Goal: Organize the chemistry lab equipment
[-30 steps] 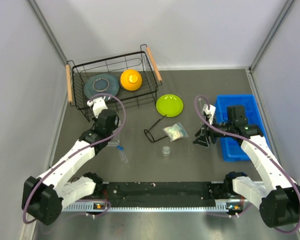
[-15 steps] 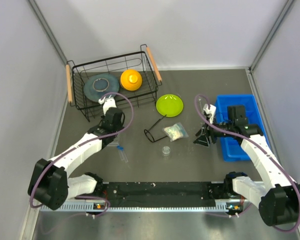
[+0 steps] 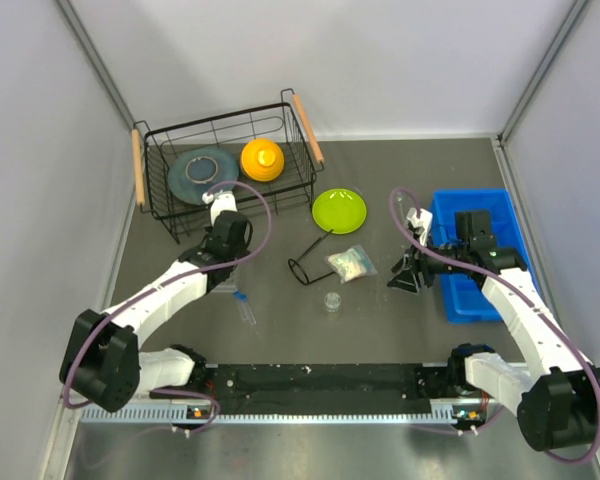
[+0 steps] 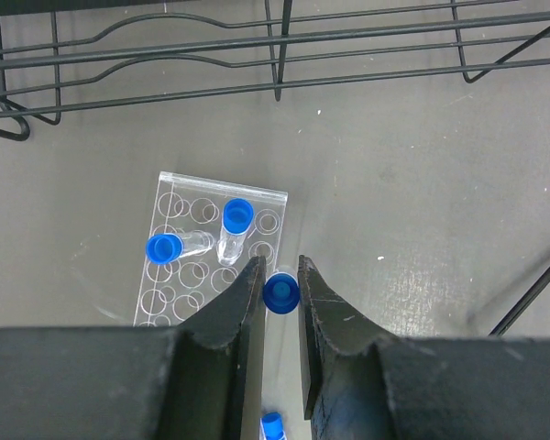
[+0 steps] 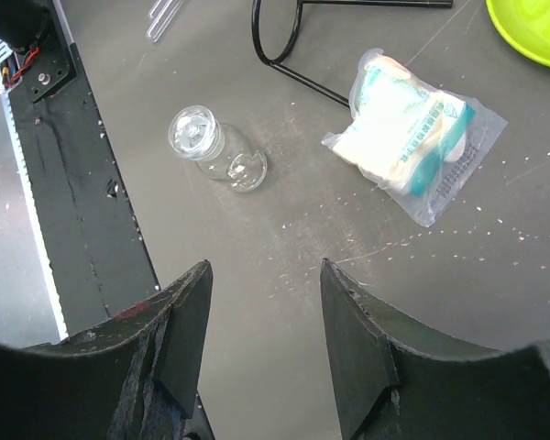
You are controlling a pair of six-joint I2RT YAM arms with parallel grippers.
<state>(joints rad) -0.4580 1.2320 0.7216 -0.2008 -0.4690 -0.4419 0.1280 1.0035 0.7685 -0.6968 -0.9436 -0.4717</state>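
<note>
In the left wrist view my left gripper (image 4: 280,275) is shut on a blue-capped test tube (image 4: 280,293), held upright just off the right edge of the clear tube rack (image 4: 188,275). The rack holds two capped tubes, one upright (image 4: 237,218) and one leaning (image 4: 170,247). Another tube (image 4: 271,427) lies on the table below the fingers. My right gripper (image 5: 264,270) is open and empty above bare table, near the crinkly packet (image 5: 411,133), the small clear jar (image 5: 197,136) and the bent black wire stand. The top view shows the left gripper (image 3: 226,270) and the right gripper (image 3: 405,278).
A black wire basket (image 3: 280,195) at the back left holds a grey plate (image 3: 202,170) and an orange bowl (image 3: 262,159). A lime-green plate (image 3: 339,210) lies mid-table. A blue bin (image 3: 460,300) stands at the right under my right arm.
My left arm has swung to the right and slightly forward, bringing its wrist over the rack area. The right arm has not moved.
</note>
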